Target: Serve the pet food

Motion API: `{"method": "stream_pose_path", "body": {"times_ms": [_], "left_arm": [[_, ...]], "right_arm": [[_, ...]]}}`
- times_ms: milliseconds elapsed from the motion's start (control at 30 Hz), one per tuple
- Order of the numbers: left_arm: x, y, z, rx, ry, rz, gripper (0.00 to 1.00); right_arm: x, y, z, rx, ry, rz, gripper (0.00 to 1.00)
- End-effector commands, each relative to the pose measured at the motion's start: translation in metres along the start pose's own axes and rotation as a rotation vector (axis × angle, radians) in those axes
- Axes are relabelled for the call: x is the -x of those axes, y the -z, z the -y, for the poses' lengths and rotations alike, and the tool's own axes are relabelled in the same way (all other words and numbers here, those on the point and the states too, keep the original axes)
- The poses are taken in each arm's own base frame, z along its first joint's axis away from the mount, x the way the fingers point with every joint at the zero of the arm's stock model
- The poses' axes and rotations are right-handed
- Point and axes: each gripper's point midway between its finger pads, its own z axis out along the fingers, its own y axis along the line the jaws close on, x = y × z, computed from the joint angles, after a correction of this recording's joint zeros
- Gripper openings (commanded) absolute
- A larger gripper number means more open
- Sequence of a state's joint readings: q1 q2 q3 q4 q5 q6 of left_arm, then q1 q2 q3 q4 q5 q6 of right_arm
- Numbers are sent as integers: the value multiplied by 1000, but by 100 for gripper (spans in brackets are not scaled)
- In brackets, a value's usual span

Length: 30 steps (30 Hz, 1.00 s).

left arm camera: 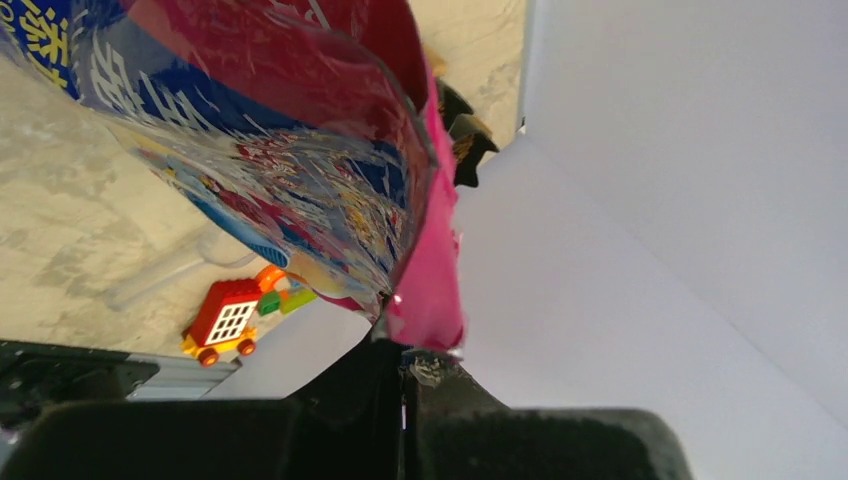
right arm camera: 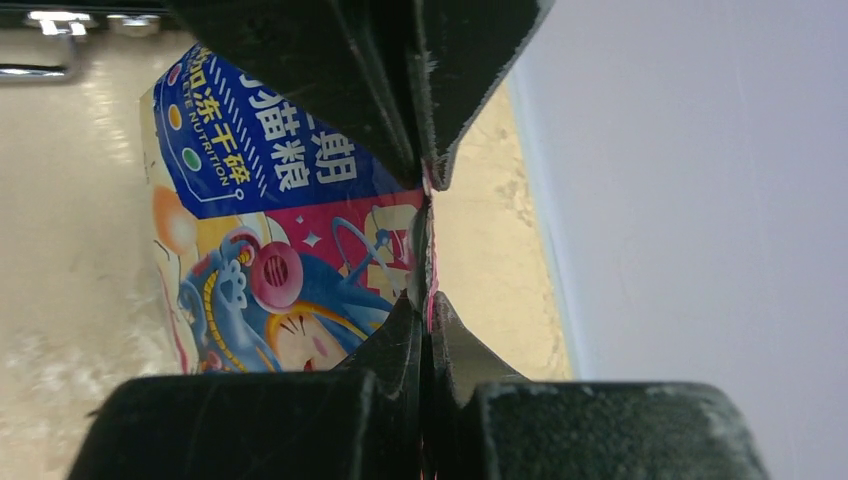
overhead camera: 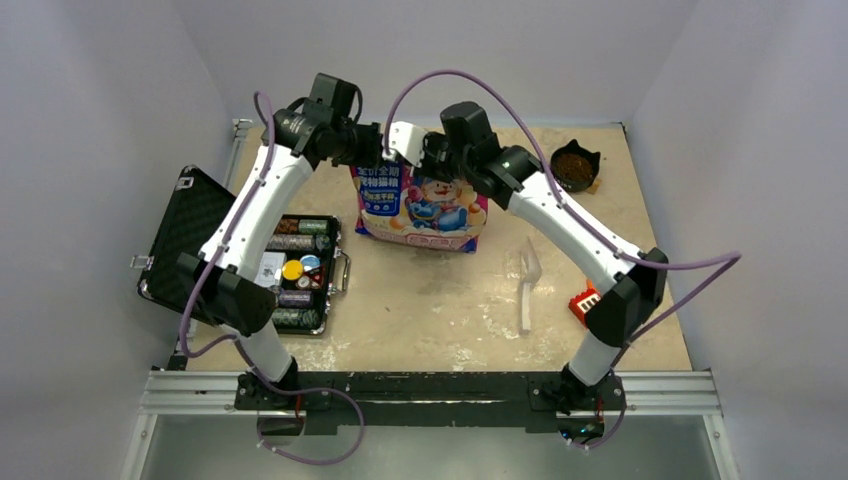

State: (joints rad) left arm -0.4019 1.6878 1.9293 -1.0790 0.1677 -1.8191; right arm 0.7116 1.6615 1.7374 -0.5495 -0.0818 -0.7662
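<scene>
Both arms arch forward over the worktop (overhead camera: 430, 300), and the left hand (overhead camera: 372, 150) and right hand (overhead camera: 425, 155) each clamp the top edge of the pet food bag (overhead camera: 420, 210) (standing upright).

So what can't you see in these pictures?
- Inside the bag: its own foil hides it in every view.
- Bag's top edge, top view: covered by the left gripper and right gripper pinching it.
- Brown stuff in the bowl, top view: too small to tell.
- Part of the bag's front, right wrist view: hidden behind the fingers.
</scene>
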Motion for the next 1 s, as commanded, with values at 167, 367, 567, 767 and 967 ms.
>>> {"method": "stream_pose_path", "body": {"times_ms": [167, 367, 567, 767, 967], "left_arm": [[8, 35, 91, -252, 25, -38, 0], [40, 11, 116, -270, 63, -26, 0], [54, 6, 135, -317, 63, -24, 0], [49, 10, 132, -326, 38, -48, 0], [37, 29, 121, -319, 0, -88, 23]], "right_arm": [[93, 84, 197, -569, 128, 294, 0], [79, 57, 202, -540, 99, 276, 0], [65, 48, 187, -506, 67, 256, 0], [53, 46, 173, -478, 45, 235, 0], [56, 55, 157, -429, 11, 261, 60]]}}
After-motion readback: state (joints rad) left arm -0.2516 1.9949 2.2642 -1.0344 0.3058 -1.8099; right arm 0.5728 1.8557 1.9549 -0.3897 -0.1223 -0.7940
